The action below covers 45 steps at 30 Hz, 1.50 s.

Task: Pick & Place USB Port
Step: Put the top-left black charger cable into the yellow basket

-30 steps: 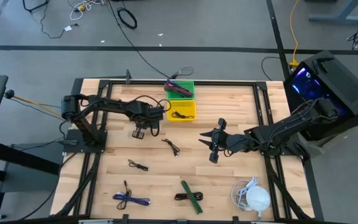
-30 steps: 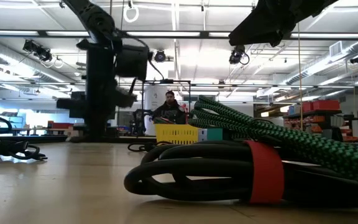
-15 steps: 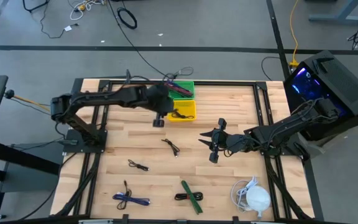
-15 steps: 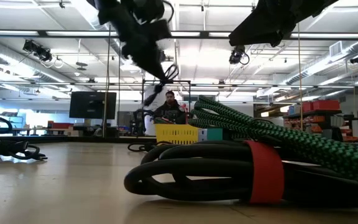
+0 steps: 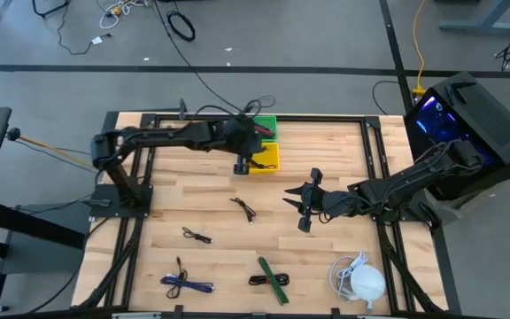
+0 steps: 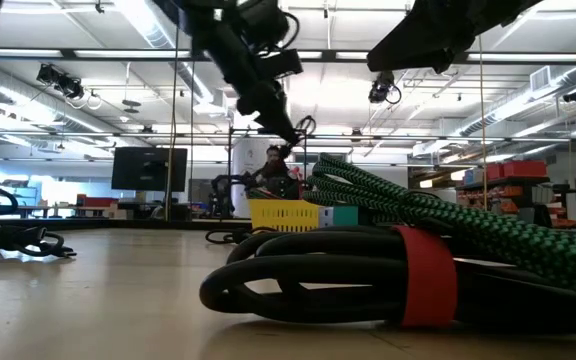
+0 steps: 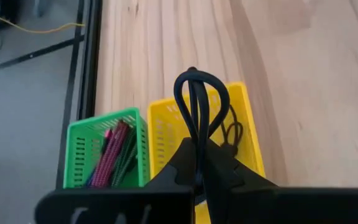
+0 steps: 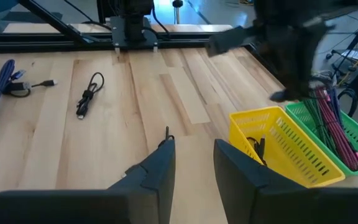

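Observation:
A black coiled USB cable (image 7: 199,104) hangs in the air over the yellow basket (image 5: 266,158) at the table's far middle, with my left gripper (image 5: 241,165) shut on it. There is a black cable (image 7: 232,132) lying inside the yellow basket. The green basket (image 5: 260,127) beside it holds red and green cables. My right gripper (image 5: 301,206) hovers open to the right of the table's middle, nothing between its fingers (image 8: 160,163). My left gripper pinches the coiled cable between its two fingers (image 7: 219,171), several strands together. The coil's looped end (image 7: 197,81) sticks out past the fingertips. The fingers slant downward from the table's left side, lying along the coil. The cable is lifted clear, above the yellow basket.
Loose cables lie on the wooden table: a black one (image 5: 244,208) near the middle, another black one (image 5: 197,236), a blue one (image 5: 187,285), a green and black pair (image 5: 273,279) and a white bundle (image 5: 361,280) near the front edge. A person sits beyond the table (image 6: 271,165).
My left gripper has risen from the table and gone toward the far right, ending above the yellow basket. It has tipped from pointing steeply down to slanting. It stays shut on the black cable, which is now lifted clear. My right arm has kept still.

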Motion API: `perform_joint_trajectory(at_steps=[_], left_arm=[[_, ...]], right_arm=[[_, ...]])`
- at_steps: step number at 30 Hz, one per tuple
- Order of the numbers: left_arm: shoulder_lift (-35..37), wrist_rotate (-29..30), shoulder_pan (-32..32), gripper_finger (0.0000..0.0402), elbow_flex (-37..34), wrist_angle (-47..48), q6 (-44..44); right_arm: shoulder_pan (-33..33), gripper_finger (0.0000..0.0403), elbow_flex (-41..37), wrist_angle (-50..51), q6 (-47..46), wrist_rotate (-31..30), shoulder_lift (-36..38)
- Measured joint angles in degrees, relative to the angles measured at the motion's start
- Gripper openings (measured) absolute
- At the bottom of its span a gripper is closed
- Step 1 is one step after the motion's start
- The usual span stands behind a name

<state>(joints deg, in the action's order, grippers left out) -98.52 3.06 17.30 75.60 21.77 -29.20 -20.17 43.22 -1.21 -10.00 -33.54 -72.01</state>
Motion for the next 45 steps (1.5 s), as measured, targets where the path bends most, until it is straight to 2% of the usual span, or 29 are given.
perform_joint_trajectory(at_steps=[6,9,12,17,22,27,35,45], left_arm=[[-5.1,-1.4,1.4,0.0009,9.3,5.5,6.5],[-7.4,-0.4,1.8,0.0009,13.1,9.8,9.5],[-10.0,0.6,1.5,0.0009,16.0,13.3,11.6],[-13.8,-1.0,0.7,0.0009,19.2,16.3,14.8],[-14.4,0.1,0.5,0.0009,19.6,17.2,15.2],[-14.4,-0.4,1.1,0.0026,19.6,17.8,19.3],[-14.4,-0.3,1.2,0.0035,19.6,18.3,19.6],[-14.4,1.4,1.2,0.0096,19.6,18.3,19.6]], right_arm=[[0.0,0.0111,0.0,0.5,-0.2,0.1,0.0],[0.0,0.0111,0.0,0.9,-0.3,0.1,0.0],[0.0,0.0111,0.0,1.4,-0.3,0.2,0.0],[0.0,0.0111,0.0,1.4,-0.1,0.6,0.0],[0.0,0.0111,0.0,1.5,-0.1,0.6,0.0],[0.0,0.0111,0.0,1.3,-0.2,1.3,0.0],[0.0,0.0111,0.0,1.3,-0.2,1.5,0.0],[0.0,0.0111,0.0,1.3,-0.2,1.6,0.0]])
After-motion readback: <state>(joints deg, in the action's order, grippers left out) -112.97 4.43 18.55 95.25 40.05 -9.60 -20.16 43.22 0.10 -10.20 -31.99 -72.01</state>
